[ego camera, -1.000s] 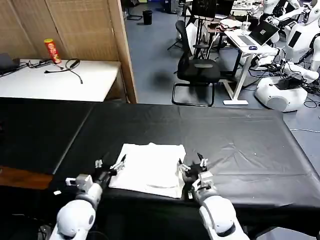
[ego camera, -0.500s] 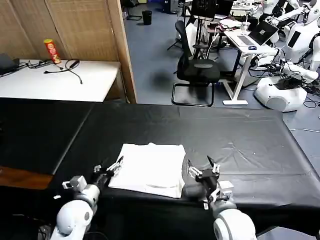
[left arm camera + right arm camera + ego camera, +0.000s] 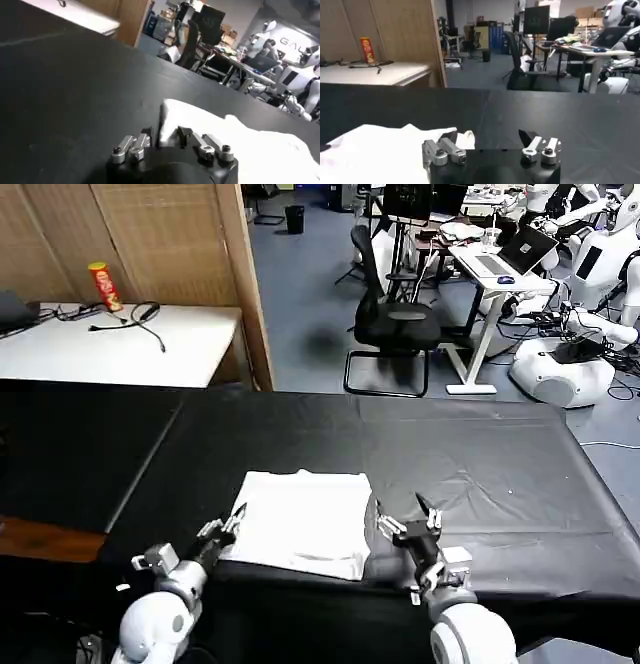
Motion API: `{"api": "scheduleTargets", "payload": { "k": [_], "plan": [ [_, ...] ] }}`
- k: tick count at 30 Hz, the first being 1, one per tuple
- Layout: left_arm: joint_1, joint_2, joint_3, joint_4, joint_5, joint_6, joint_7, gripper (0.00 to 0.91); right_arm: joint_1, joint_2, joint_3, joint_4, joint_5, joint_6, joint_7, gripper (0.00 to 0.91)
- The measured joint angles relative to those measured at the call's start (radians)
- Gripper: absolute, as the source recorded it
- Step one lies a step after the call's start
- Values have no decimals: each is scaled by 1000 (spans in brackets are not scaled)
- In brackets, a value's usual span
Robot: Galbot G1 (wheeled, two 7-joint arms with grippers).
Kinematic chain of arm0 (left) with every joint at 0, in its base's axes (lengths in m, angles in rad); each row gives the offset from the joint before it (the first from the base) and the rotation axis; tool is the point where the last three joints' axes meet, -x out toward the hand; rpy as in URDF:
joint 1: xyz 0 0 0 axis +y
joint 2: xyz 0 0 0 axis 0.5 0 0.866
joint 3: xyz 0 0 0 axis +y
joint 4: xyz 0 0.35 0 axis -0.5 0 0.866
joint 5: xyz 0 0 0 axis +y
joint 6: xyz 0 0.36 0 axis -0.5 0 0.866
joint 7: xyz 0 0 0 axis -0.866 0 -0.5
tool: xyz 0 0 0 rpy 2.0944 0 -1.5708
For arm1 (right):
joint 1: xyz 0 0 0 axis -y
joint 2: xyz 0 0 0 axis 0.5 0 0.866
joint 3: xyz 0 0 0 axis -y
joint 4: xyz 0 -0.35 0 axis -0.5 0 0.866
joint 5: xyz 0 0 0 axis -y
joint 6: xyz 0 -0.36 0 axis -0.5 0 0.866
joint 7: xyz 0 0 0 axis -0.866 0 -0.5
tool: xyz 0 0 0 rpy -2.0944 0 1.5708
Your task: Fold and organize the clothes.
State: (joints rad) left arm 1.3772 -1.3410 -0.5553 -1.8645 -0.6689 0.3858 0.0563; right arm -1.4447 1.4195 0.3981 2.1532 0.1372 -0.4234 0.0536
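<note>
The white T-shirt (image 3: pixel 302 521) lies folded in a neat rectangle by the table's (image 3: pixel 480 454) near edge, no print legible. The left gripper (image 3: pixel 222 529) and right gripper (image 3: pixel 408 522) flank it, the left half-shut and closing, the right open, holding nothing.

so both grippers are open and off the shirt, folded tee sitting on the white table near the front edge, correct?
Not quite. The folded T-shirt lies on the black tablecloth, not the white table, which stands farther back to the left. The head view shows it. Nor are both grippers open: left gripper is half-shut and closing, right gripper is open beside the shirt, near the front edge.
</note>
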Motion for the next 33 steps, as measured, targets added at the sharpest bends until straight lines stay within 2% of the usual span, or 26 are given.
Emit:
{"api": "scheduleTargets", "payload": {
  "k": [1, 2, 3, 4, 9, 17, 23, 33],
  "plan": [
    [0, 0, -1, -3, -20, 8, 0, 146, 0, 0, 0, 0, 0, 0, 0, 878],
    [-1, 0, -1, -4, -32, 13, 0, 117, 0, 0, 0, 0, 0, 1, 0, 878],
    [-2, -1, -3, -4, -41, 18, 0, 10, -1, 0, 1, 1, 0, 1, 0, 878],
    [-5, 0, -4, -2, -45, 20, -1, 0, -1, 0, 1, 2, 0, 2, 0, 878],
    [-17, 7, -9, 6, -21, 20, -10, 0, -8, 0, 8, 11, 0, 2, -1, 878],
    [-35, 63, -52, -41, 211, 20, -1, 0, -9, -3, 30, 16, 12, 3, -1, 878],
    [-20, 183, -121, -116, 345, 13, -1, 0, -4, -7, 29, 16, 16, 2, -1, 878],
    [27, 409, -268, -241, 377, 14, -48, 0, 3, 3, 12, 1, 18, 4, -1, 878]
  ]
}}
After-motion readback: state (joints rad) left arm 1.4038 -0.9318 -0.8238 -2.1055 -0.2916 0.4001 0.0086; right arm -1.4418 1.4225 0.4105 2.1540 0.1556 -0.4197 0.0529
